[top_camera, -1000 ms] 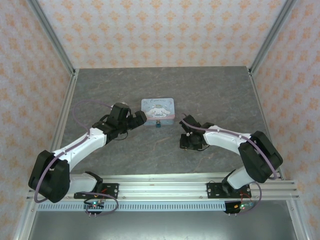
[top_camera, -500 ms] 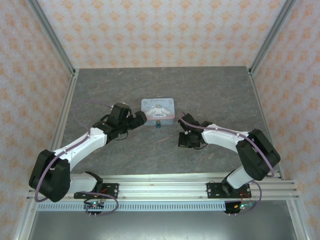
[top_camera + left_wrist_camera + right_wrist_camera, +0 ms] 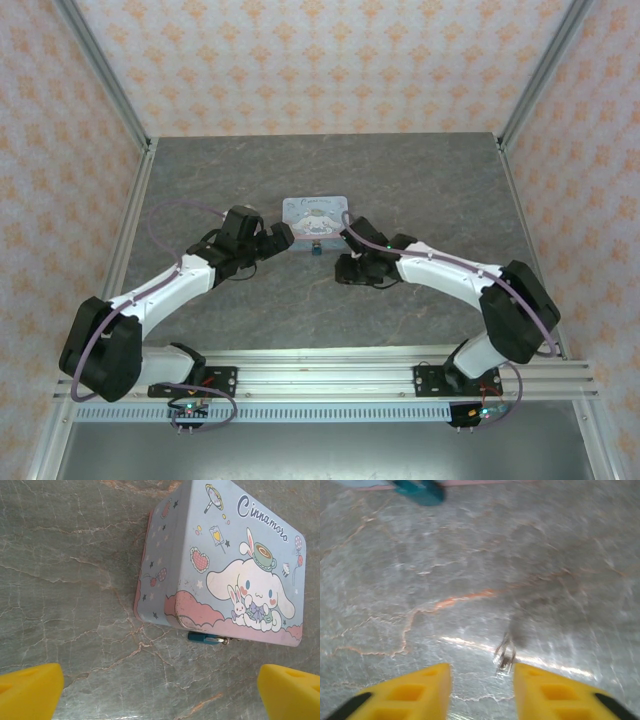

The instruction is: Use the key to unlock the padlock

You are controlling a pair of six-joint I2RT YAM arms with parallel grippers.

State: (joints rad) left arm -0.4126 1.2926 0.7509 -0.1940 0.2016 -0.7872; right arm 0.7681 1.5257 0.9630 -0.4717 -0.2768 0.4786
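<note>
**Padlock parked against the tin, key loose by the right tool**

From the top view, the Cinnamoroll tin (image 3: 316, 215) sits around the middle of the table (image 3: 430, 180), printed lid up. The little teal padlock (image 3: 316, 250) is tucked right against the tin's near side, the one facing the arms. The left wrist view shows it better: it lies on its side along the bottom of the tin's pink-trimmed wall, with a bit of metal poking out at 1 end. Can't tell if it's hooked through a clasp.

Left tool (image 3: 160, 695) hovers just left of the tin and is aimed at it. Its 2 yellow fingers (image 3: 30, 690) are spread wide with nothing between them, and the tin and padlock are well ahead of the tips.

Right tool (image 3: 482, 690) is low over the table, just right of the padlock and pointing toward it. Its 2 fingers stand apart with a clear gap and aren't clamped on anything. The key (image 3: 505, 655) shows as a tiny blurry metallic bit just ahead of the tips, in line with that gap and closer to 1 finger than the other. It looks loose rather than pinched, but the right wrist shot is smeared, so I can't tell if it's lying flat on the stone. In that same view the padlock is a teal blur at the top edge, well apart from the key.
</note>
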